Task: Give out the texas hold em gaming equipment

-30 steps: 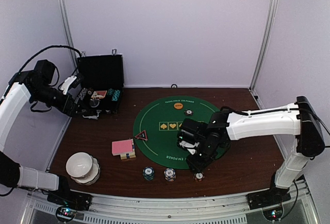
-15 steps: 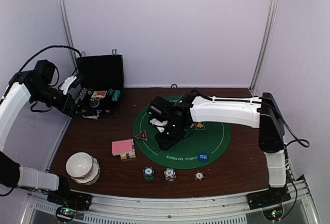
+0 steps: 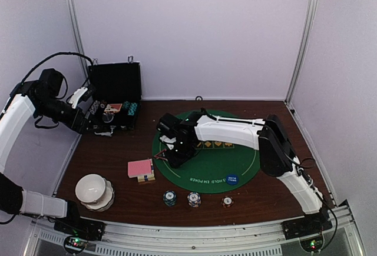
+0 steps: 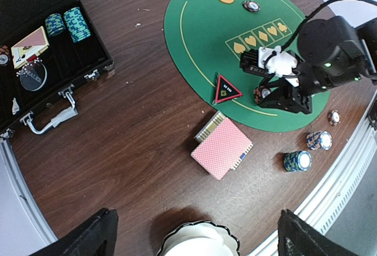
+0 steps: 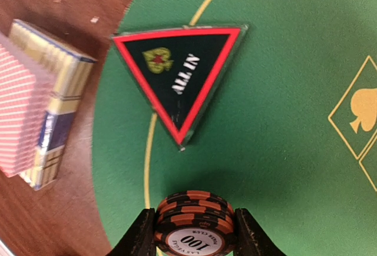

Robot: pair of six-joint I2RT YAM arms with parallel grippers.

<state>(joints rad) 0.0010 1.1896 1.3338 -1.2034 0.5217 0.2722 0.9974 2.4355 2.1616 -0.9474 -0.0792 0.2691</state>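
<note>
While the left gripper (image 4: 195, 216) gapes, the right gripper (image 5: 194, 219) clamps dark chips (image 5: 194, 235) (beside the triangle marker (image 5: 179, 76)).

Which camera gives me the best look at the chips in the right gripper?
Right wrist: the orange-and-black chip stack sits large in the frame, held by the right gripper, its 100 face readable. Left wrist shows at most a tiny glimpse at the gripper; in top external the gripper hides it.
</note>
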